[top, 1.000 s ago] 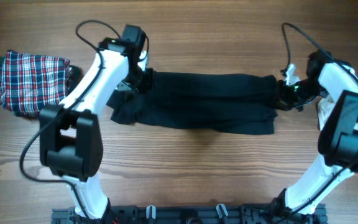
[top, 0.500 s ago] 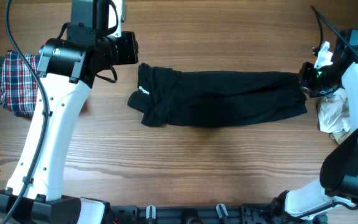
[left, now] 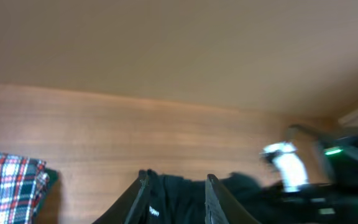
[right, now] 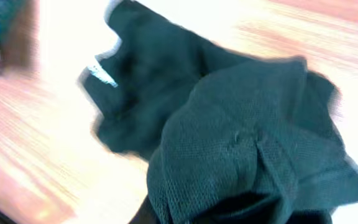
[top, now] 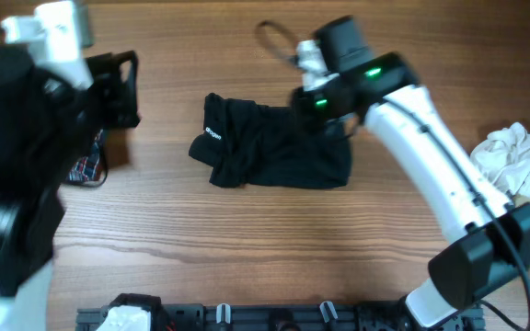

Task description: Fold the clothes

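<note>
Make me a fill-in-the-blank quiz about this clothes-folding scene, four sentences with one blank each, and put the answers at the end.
1. The right gripper is shut on the ___ shirt.
2. In the overhead view, the plaid garment is partly hidden by the ___ arm.
3. The crumpled garment, lying apart from the shirt, is ___ in colour.
4. The left gripper holds ___.

Missing words: black; left; white; nothing.

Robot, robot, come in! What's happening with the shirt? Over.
Right fingers shut on black shirt, lifted over its middle. Left fingers open, empty, raised clear. Plaid garment and white garment off to the sides, nothing blocking.
</note>
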